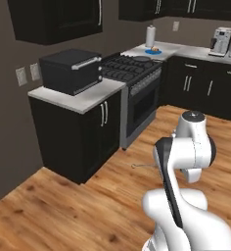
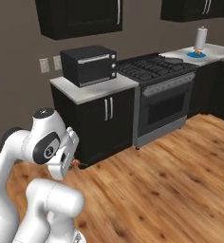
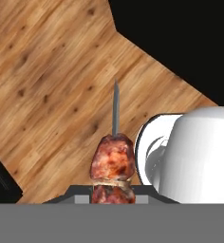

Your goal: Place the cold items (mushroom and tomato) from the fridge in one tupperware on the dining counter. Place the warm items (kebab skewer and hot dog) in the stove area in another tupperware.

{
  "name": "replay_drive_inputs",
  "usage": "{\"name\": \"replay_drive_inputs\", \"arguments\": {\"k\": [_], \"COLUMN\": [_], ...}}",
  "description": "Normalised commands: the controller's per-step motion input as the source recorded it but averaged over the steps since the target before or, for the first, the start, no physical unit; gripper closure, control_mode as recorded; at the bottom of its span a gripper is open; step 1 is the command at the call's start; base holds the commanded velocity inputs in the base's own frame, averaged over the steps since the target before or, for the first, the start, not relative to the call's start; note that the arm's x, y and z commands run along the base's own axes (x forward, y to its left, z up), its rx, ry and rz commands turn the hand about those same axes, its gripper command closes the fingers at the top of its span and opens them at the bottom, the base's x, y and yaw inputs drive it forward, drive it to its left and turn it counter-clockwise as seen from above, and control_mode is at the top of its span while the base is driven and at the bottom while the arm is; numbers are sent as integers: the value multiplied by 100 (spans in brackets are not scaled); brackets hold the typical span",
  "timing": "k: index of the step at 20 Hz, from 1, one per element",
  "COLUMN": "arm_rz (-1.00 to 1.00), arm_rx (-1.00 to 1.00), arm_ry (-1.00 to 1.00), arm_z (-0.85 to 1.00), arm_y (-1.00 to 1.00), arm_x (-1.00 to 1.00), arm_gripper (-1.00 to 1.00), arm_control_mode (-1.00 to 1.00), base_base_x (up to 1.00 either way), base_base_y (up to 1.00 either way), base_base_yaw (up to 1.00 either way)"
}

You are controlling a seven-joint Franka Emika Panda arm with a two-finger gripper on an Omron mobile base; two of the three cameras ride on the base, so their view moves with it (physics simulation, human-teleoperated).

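One kebab skewer (image 3: 112, 161), one stove (image 1: 132, 73), one toaster oven (image 1: 71, 70).

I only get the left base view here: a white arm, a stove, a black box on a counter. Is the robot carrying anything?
Observer: Yes. In the hand view the gripper is shut on a kebab skewer, chunks of browned meat on a metal pin.
Operator: Which way does the pin point?
Observer: Away from the hand, out over the wooden floor.
Operator: Can you see the food from the other side?
Observer: Just a small reddish bit by the hand in the right base view, near the dark cabinet under the toaster oven.
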Motion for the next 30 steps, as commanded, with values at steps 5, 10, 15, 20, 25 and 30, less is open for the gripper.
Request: {"name": "replay_drive_inputs", "arguments": {"k": [5, 10, 15, 20, 25, 30], "arm_rz": [0, 0, 0, 0, 0, 0], "arm_rx": [0, 0, 0, 0, 0, 0], "arm_ry": [0, 0, 0, 0, 0, 0], "arm_z": [0, 0, 0, 0, 0, 0], "arm_y": [0, 0, 0, 0, 0, 0], "arm_x": [0, 0, 0, 0, 0, 0], "arm_gripper": [100, 100, 100, 100, 100, 100], "arm_control_mode": [100, 100, 100, 100, 100, 100], "base_base_x": [-39, -43, -72, -79, -100, -100], "base_base_y": [23, 3, 0, 0, 0, 0], "base_base_yaw": [-30, -38, -54, -56, -44, -36]}}
